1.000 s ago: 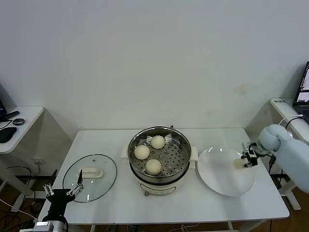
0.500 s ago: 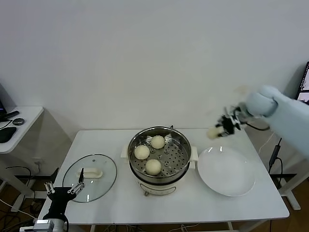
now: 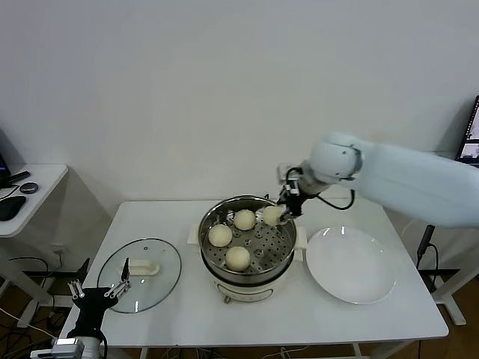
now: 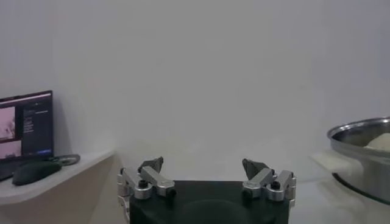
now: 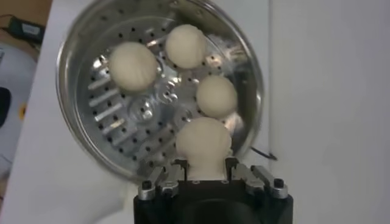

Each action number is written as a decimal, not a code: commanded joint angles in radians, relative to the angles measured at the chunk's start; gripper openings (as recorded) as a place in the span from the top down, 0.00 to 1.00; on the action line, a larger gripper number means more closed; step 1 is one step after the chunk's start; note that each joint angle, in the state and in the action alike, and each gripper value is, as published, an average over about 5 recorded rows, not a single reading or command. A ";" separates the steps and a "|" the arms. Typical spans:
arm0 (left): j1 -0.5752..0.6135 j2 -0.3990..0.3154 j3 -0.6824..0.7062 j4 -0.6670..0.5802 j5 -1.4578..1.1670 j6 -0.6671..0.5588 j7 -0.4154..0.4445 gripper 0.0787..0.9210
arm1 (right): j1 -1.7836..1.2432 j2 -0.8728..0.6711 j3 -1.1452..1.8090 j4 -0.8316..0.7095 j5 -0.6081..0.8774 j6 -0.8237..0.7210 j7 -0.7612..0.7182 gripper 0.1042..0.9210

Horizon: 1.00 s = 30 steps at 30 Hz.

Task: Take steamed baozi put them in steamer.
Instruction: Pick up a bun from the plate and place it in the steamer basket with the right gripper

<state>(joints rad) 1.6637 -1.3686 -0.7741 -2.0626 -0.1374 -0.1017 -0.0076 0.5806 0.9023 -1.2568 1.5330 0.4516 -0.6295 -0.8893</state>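
The steamer (image 3: 268, 247) stands mid-table, a shiny pot on a white base. Three steamed baozi lie on its perforated tray (image 5: 109, 109): one at the left (image 3: 219, 235), one at the back (image 3: 245, 219), one at the front (image 3: 238, 257). My right gripper (image 3: 281, 207) hovers over the steamer's back right rim, shut on another baozi (image 3: 272, 215). In the right wrist view that bun (image 5: 203, 141) sits between the jaws of the right gripper (image 5: 204, 165), above the tray. My left gripper (image 3: 97, 292) is parked open at the table's front left corner, and the left wrist view also shows the left gripper (image 4: 207, 167) holding nothing.
A round glass lid (image 3: 139, 274) with a white handle lies left of the steamer. Right of the pot is a bare white plate (image 3: 350, 264). A side table (image 3: 34, 187) stands at the far left, and a laptop (image 3: 470, 134) sits at the far right.
My right gripper lifted the baozi off the plate and carried it left to above the steamer's right rim. The left arm stayed parked.
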 commanded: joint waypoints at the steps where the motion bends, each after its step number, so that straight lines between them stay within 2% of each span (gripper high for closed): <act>1: -0.002 -0.002 0.000 0.007 -0.003 -0.001 -0.001 0.12 | -0.043 0.118 -0.070 -0.085 0.036 -0.097 0.051 0.64; 17: -0.003 0.002 -0.015 0.026 -0.012 -0.007 0.001 0.12 | -0.137 0.154 -0.040 -0.122 -0.054 -0.097 0.017 0.64; 20: -0.003 0.001 -0.013 0.027 -0.012 -0.007 0.001 0.12 | -0.146 0.146 -0.036 -0.122 -0.063 -0.097 0.031 0.61; 30: -0.001 0.005 -0.012 0.026 -0.011 -0.008 0.002 0.12 | -0.126 0.095 0.016 -0.052 -0.001 -0.097 0.054 0.29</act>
<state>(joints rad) 1.6625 -1.3647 -0.7853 -2.0362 -0.1486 -0.1097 -0.0067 0.4500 1.0136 -1.2646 1.4458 0.4289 -0.7203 -0.8478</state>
